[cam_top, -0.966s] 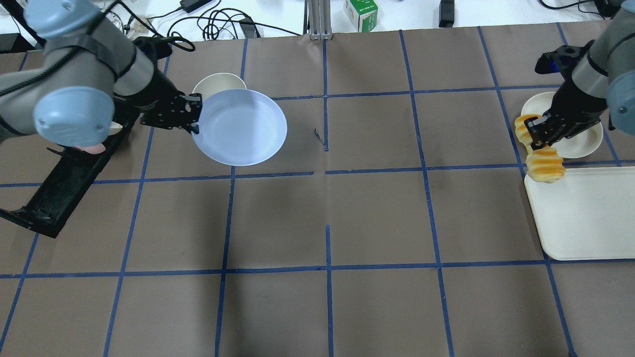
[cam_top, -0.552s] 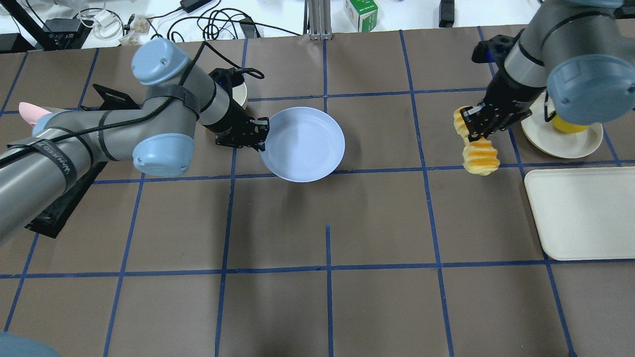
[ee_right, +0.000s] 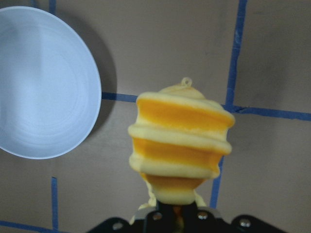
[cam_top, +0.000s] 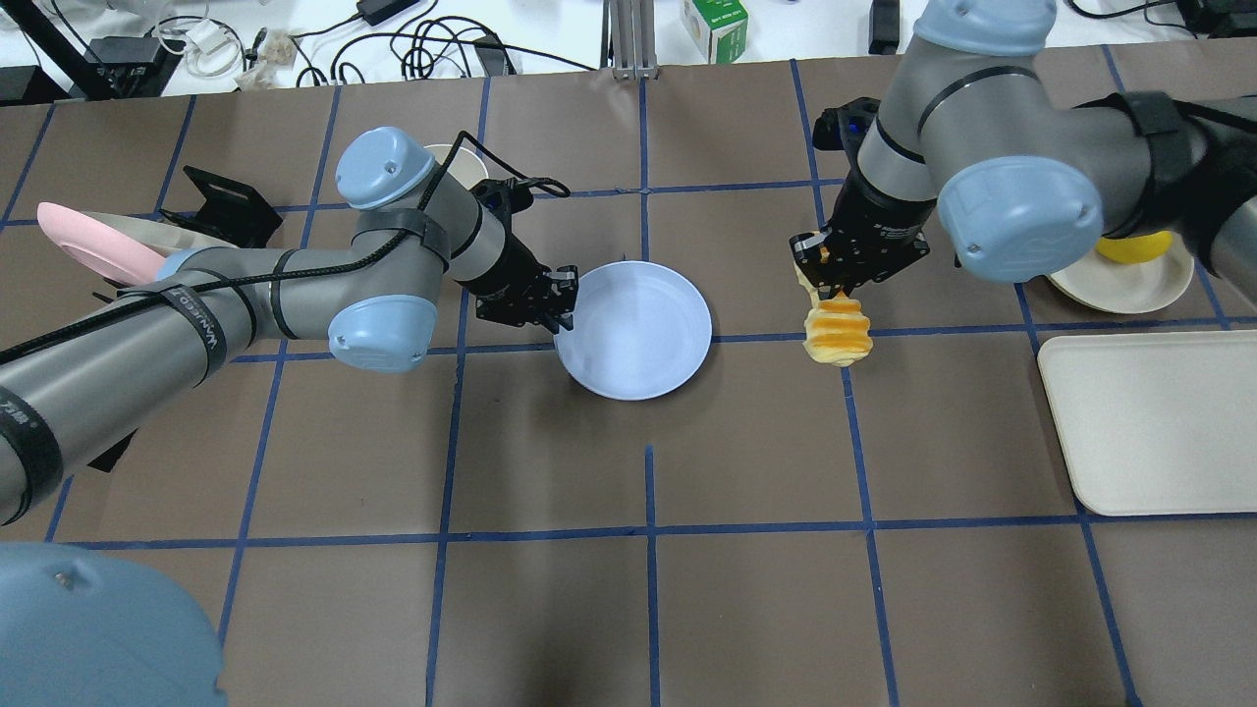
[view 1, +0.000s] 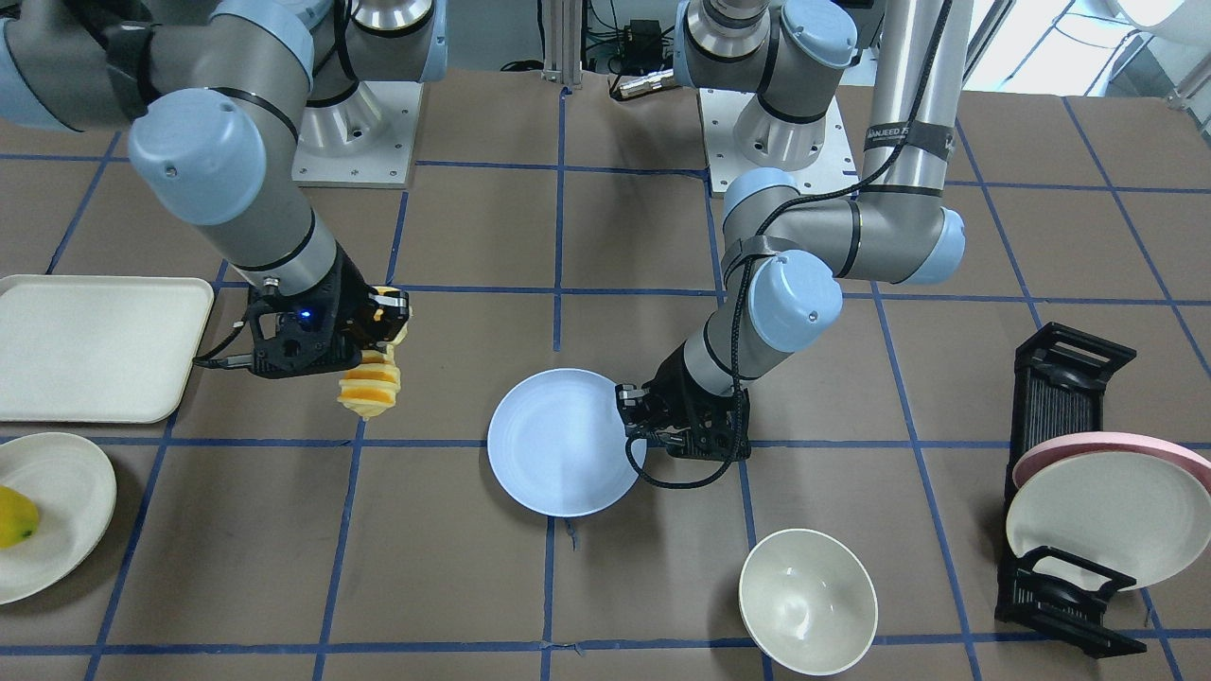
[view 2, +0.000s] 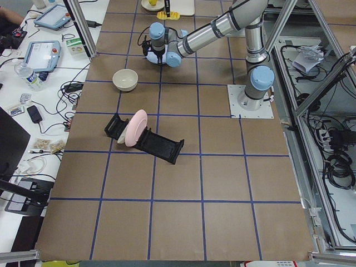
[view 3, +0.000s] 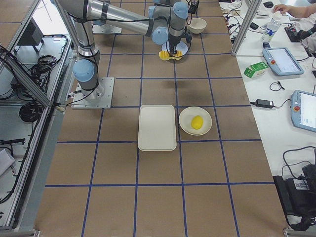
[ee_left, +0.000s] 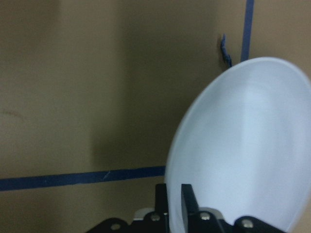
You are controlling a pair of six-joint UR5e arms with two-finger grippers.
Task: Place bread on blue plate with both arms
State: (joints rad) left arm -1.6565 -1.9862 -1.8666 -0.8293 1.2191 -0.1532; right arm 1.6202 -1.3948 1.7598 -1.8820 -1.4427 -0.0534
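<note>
The blue plate (cam_top: 633,329) is near the table's middle, and my left gripper (cam_top: 562,295) is shut on its left rim. The plate also shows in the front view (view 1: 565,442), the left wrist view (ee_left: 248,145) and the right wrist view (ee_right: 43,82). My right gripper (cam_top: 835,270) is shut on the narrow middle of the bread (cam_top: 838,334). The ridged orange-and-yellow loaf hangs down above the table, about a plate's width to the right of the plate. The bread also shows in the front view (view 1: 371,386) and the right wrist view (ee_right: 180,141).
A cream bowl (view 1: 807,601) stands behind the left arm. A black dish rack (view 1: 1069,378) with a pink-rimmed plate (view 1: 1116,445) is at the far left. A cream tray (cam_top: 1154,422) and a cream plate (cam_top: 1129,280) holding a yellow fruit (cam_top: 1134,245) are at the right.
Both arms have moved toward the table's middle. The left has carried the blue plate to the right, and the right has carried the bread to the left, away from the tray.
</note>
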